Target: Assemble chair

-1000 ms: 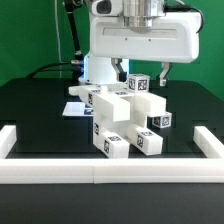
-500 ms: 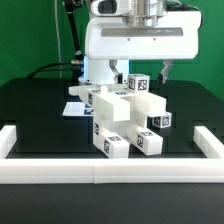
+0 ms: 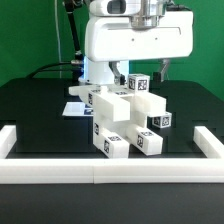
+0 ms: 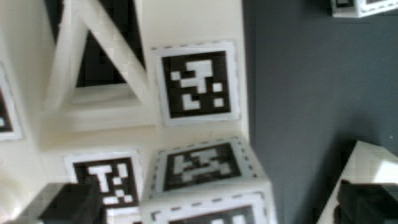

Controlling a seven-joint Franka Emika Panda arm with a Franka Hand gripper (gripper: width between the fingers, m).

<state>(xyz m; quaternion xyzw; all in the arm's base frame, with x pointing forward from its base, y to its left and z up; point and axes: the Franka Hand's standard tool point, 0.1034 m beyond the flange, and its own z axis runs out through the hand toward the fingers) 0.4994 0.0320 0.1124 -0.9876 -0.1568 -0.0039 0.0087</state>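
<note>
The chair (image 3: pixel 122 120) stands partly joined in the middle of the black table: chunky white tagged blocks stacked together, with a tagged part (image 3: pixel 138 83) at its top. My gripper (image 3: pixel 142 72) hangs just above that top part, its dark fingers (image 3: pixel 163 70) spread on either side of it and not touching. In the wrist view the tagged white blocks (image 4: pixel 196 85) fill the left part of the picture, with dark table at the right. The gripper (image 4: pixel 214 208) is open there, with its fingers (image 4: pixel 57 205) wide apart at both sides of a tagged block.
A long white border rail (image 3: pixel 100 172) runs along the table's front, with raised ends at the exterior view's left (image 3: pixel 10 140) and right (image 3: pixel 206 140). The marker board (image 3: pixel 74 108) lies flat behind the chair at the left. A black cable hangs at the back left.
The arm's hand has stayed at the same height above the chair. The chair parts have not moved.
</note>
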